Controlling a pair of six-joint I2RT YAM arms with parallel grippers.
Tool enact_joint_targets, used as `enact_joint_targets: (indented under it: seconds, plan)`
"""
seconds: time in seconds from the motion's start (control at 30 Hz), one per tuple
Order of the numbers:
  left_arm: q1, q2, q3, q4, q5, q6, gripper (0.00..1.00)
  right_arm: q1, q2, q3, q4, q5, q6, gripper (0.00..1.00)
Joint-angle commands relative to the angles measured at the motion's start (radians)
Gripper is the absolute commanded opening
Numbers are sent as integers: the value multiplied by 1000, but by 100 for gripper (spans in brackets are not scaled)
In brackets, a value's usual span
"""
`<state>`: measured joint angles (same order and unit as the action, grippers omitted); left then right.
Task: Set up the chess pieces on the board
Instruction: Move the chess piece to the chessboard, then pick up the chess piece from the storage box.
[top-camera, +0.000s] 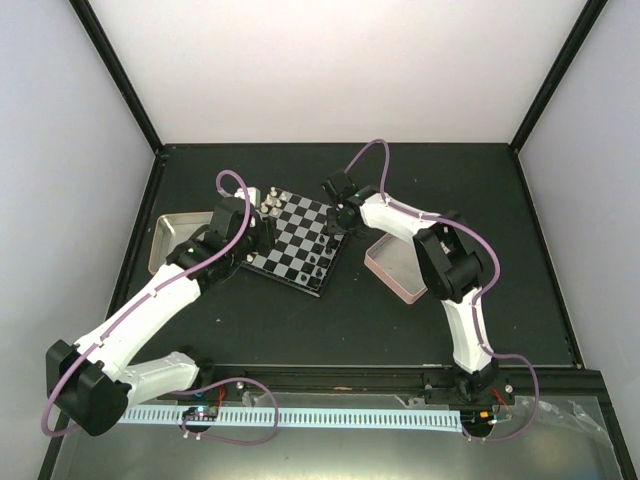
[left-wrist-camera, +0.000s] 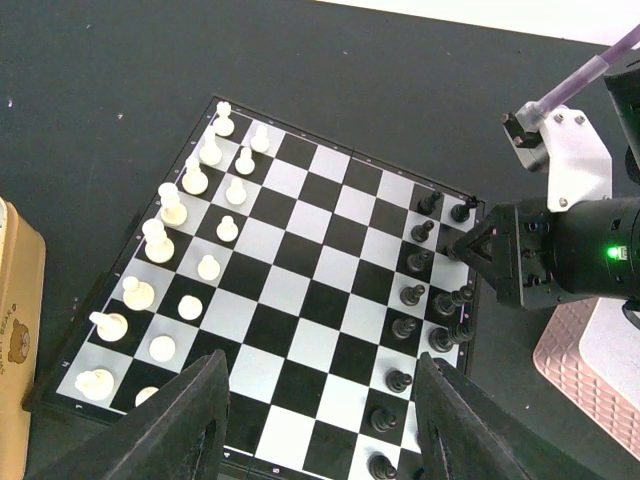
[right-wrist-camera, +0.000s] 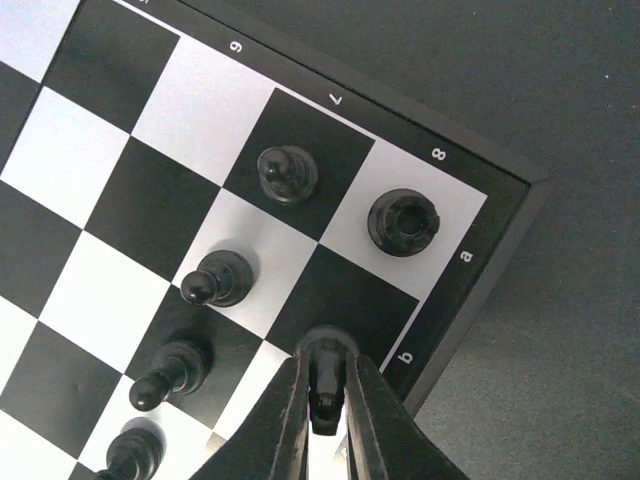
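Right tool (right-wrist-camera: 326, 362), nearly shut, is pinching a black chess piece (right-wrist-camera: 325, 393) at the board's (right-wrist-camera: 210, 100) far right corner, risking toppling the neighbouring rook (right-wrist-camera: 402, 222) if released crooked; left tool (left-wrist-camera: 322, 372) is hovering half-open, empty.

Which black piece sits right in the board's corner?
The rook, stubby with a hollow castle top, on the white corner square. The pawns have round heads, one row in; the right end effector pinches another piece next door.
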<state>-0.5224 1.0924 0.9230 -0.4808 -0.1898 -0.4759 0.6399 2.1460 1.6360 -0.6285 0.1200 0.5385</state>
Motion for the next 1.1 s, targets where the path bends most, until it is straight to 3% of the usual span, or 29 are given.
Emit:
enact_joint_targets:
  seconds: [0.0,0.1,0.27,0.5,0.77,1.07]
  plan:
    - [9,-15,5,-9,3,-12,53,5,14,22,-18,36,-7,13]
    - [9,-13,7,-10,7,-13,53,5,-6,19,-21,37,-8,23]
    - [9,-18,15,-21,6,-14,53,-7,-89,-9,9,-18,-14,31]
    - [9,-55,7,-31,2,-15,53,-66,-345,-216,81,-26,38,33]
    - [9,-93,-22,26,55,-15,54,-204,-619,-563,116,188,153,33]
    - [9,-90,-22,39,86,-10,54,-302,-625,-704,107,231,152,34]
